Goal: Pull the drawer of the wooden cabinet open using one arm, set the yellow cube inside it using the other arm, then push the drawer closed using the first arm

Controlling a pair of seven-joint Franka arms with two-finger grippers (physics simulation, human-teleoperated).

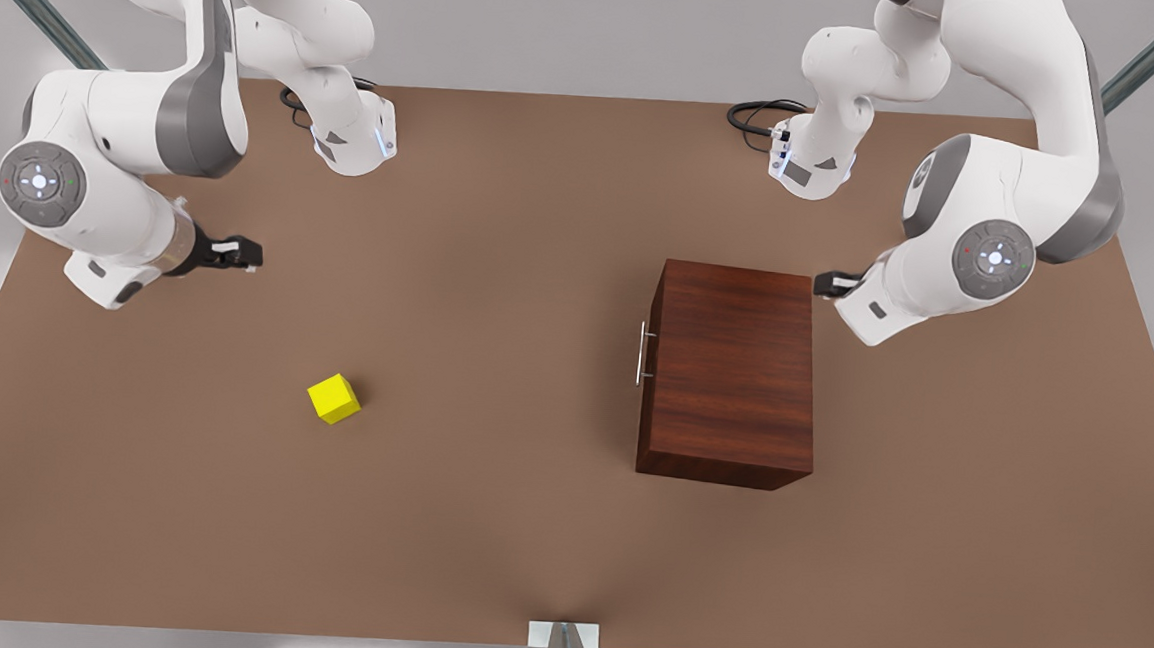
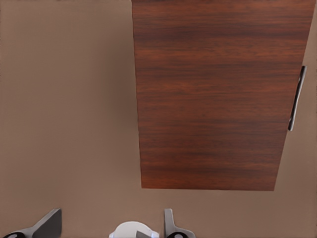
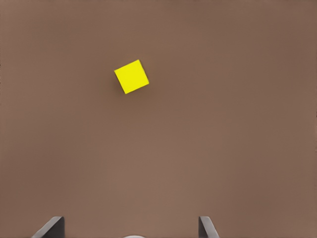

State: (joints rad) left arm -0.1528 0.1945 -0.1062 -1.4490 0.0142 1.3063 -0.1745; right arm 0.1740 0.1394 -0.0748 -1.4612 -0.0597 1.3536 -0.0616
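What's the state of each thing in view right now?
drawer: shut, flush with the cabinet front, handle untouched.
wooden cabinet: upright on the table.
yellow cube: resting on the table, not gripped.
left gripper: open, empty, above the table beside the cabinet.
right gripper: open, empty, above the table short of the cube.

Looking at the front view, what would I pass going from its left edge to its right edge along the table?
Right gripper → yellow cube → silver drawer handle → wooden cabinet → left gripper, just off the cabinet's far corner on the front view's right.
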